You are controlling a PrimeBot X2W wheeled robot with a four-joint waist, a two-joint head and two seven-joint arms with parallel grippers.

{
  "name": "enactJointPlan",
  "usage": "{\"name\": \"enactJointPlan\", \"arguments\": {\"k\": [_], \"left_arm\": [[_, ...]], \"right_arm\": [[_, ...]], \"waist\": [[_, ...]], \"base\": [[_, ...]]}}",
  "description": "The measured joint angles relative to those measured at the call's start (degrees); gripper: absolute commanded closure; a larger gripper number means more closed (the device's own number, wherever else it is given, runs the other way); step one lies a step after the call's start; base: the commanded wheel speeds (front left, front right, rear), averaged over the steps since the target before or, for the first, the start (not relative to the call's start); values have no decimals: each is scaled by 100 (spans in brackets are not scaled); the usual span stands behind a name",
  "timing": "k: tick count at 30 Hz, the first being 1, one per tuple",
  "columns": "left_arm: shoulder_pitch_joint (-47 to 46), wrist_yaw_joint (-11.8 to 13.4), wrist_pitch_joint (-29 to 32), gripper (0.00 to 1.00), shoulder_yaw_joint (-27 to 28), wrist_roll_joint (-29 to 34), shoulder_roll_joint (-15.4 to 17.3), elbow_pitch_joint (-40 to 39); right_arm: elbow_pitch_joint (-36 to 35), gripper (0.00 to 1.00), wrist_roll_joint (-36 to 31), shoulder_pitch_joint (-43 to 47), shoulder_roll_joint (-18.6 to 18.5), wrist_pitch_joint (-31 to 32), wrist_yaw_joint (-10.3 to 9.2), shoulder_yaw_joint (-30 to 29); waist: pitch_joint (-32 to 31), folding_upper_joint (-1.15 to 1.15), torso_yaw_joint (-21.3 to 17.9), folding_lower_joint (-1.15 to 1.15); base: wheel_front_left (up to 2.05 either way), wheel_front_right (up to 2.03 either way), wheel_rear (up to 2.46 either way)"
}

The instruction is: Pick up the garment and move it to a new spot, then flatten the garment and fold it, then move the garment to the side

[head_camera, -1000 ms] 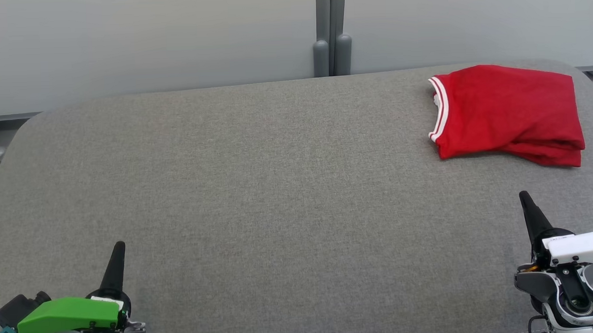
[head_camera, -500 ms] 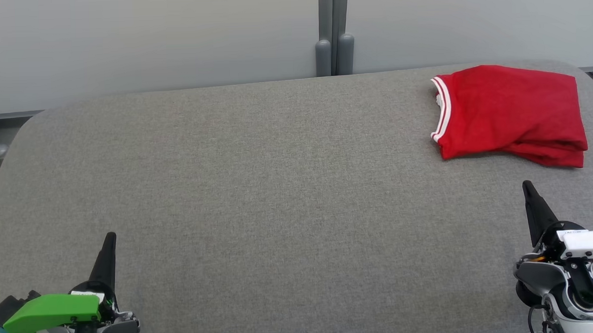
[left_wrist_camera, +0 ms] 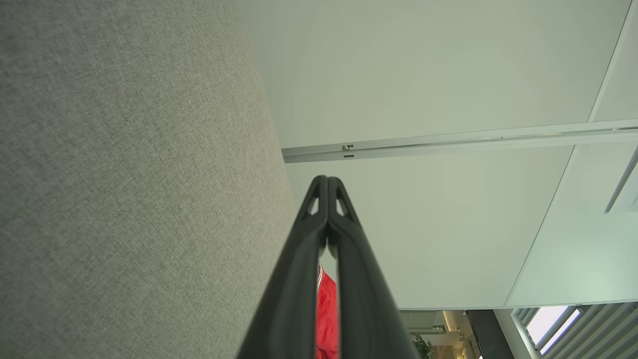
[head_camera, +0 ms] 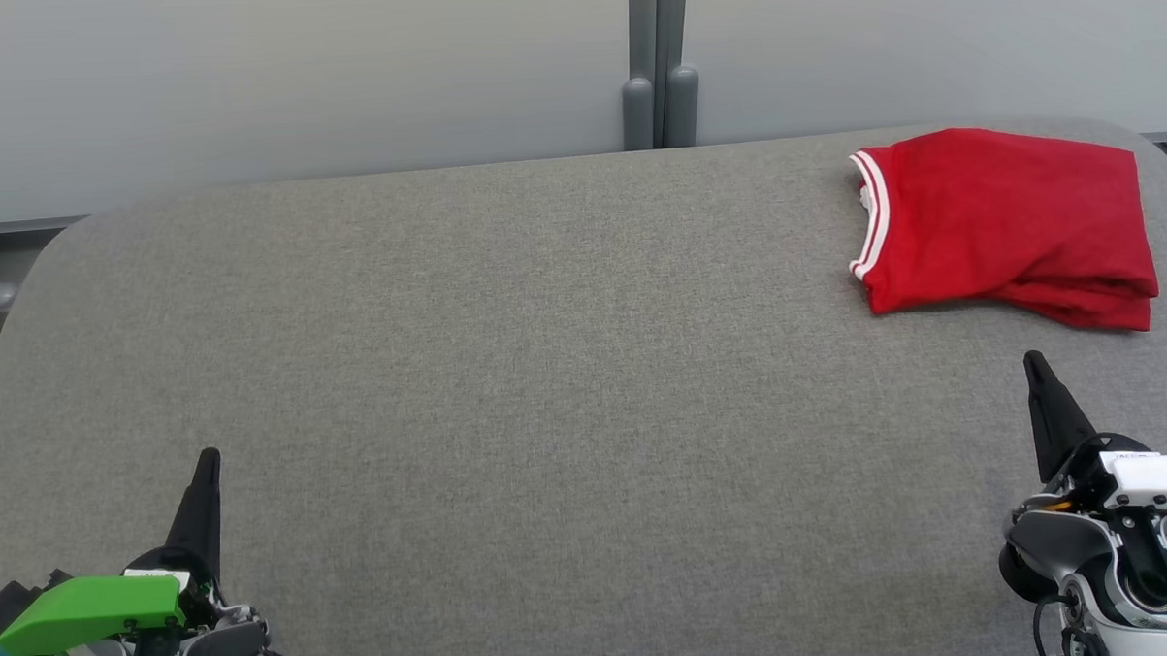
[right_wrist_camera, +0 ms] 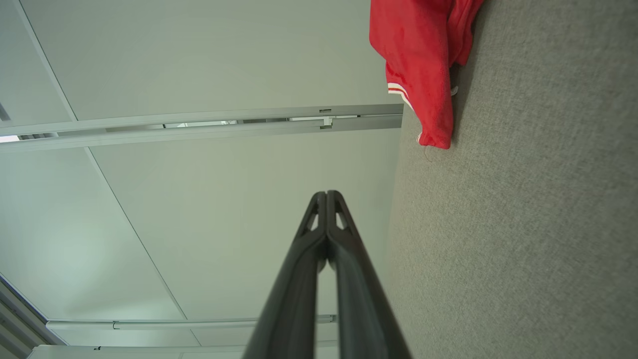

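Red shirt (head_camera: 1002, 221) laid folded near desk (head_camera: 546, 368) corner; left end effector (head_camera: 207, 460), right end effector (head_camera: 1032, 359) pressed together; slide-off risked if nudged.

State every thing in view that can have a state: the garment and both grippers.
red garment: folded, lying flat on the grey table at its far right, nothing gripping it.
left gripper: shut, empty, at the table's near left.
right gripper: shut, empty, at the near right, short of the garment and apart from it.
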Motion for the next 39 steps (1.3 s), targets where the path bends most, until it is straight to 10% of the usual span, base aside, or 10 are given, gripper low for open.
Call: {"name": "enactJointPlan", "arguments": {"k": [39], "left_arm": [[0, 0, -1, 100, 0, 0, -3, -23]], "right_arm": [[-11, 100, 1, -2, 0, 0, 0, 0]], "waist": [[1, 0, -1, 0]], "base": [[0, 0, 0]]}}
